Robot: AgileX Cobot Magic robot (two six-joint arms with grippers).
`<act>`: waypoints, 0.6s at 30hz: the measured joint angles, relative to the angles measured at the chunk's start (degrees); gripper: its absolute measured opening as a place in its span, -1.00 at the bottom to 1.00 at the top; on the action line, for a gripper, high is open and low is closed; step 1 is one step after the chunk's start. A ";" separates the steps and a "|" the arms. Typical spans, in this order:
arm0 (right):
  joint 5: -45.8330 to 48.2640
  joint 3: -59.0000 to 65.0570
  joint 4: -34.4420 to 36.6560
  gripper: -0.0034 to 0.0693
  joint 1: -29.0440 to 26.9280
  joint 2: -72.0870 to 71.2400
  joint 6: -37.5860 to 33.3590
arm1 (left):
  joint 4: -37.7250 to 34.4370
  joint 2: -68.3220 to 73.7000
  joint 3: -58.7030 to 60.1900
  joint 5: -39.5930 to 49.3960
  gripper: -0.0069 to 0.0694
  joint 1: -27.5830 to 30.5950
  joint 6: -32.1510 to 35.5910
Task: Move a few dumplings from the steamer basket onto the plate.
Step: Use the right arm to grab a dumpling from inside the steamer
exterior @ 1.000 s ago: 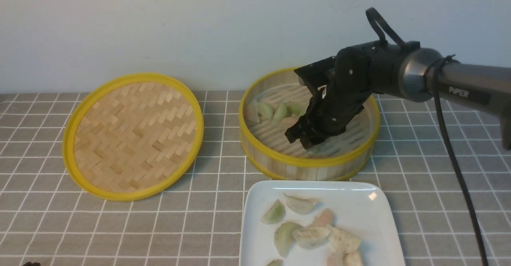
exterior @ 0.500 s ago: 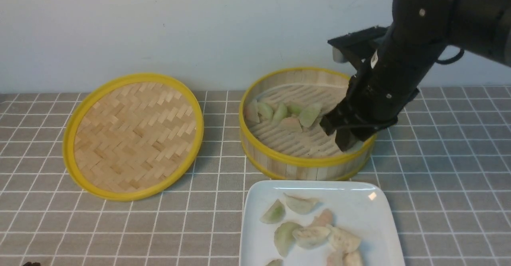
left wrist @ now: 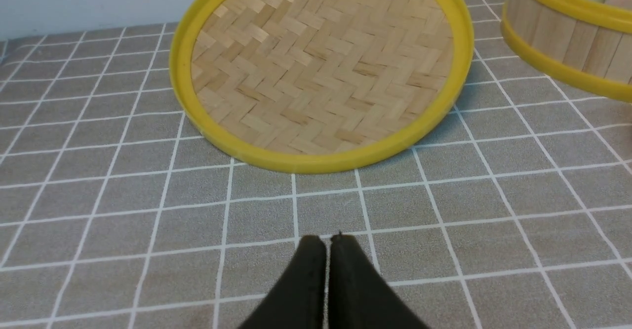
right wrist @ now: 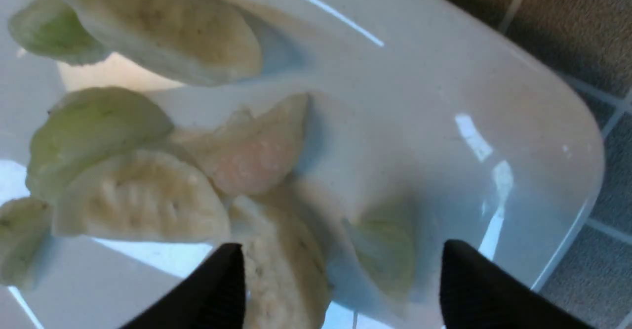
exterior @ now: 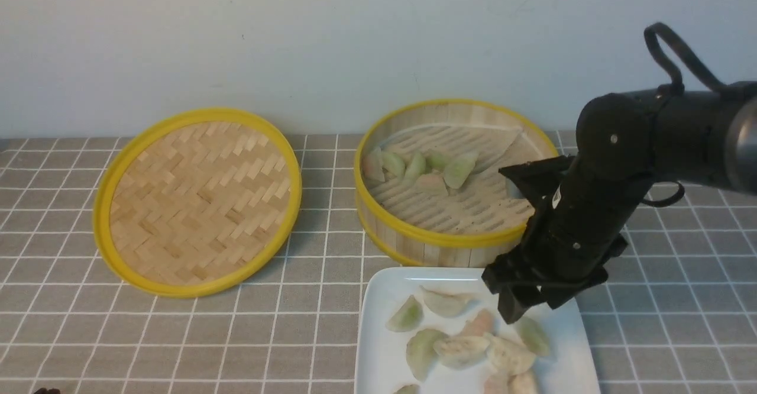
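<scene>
Dumplings (exterior: pixel 461 346) piled on plate (exterior: pixel 381 305); right gripper (exterior: pixel 523 311) wide open over green dumpling (exterior: pixel 534 335), apparently loose; left gripper (left wrist: pixel 328 242) closed, empty.

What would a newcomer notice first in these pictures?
The black right gripper hangs open over the white plate at the front, with a green dumpling lying loose beneath it beside a small heap of others. Behind the plate stands the basket, holding a few dumplings. Its yellow-rimmed lid leans tilted up at the left.
</scene>
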 joint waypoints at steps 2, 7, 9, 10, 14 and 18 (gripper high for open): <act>-0.89 -1.99 -1.20 0.65 0.00 0.05 0.17 | 0.00 0.00 0.00 0.05 -0.83 0.00 0.00; -4.72 -12.85 -6.38 0.73 -0.31 2.23 1.15 | 0.00 0.00 0.00 0.05 -0.83 0.00 0.00; -4.61 -19.02 -6.73 0.68 -1.11 5.29 1.29 | 0.00 0.00 0.00 0.05 -0.83 0.00 0.00; -4.47 -22.62 -6.95 0.65 -1.66 8.18 1.29 | 0.00 0.00 0.00 0.05 -0.83 0.00 0.00; -3.72 -31.68 -7.53 0.60 -2.92 16.30 1.60 | 0.00 0.00 0.00 0.05 -0.83 0.00 0.00; -3.68 -38.32 -7.57 0.59 -3.37 24.24 3.75 | 0.00 0.00 0.00 0.05 -0.83 0.00 0.00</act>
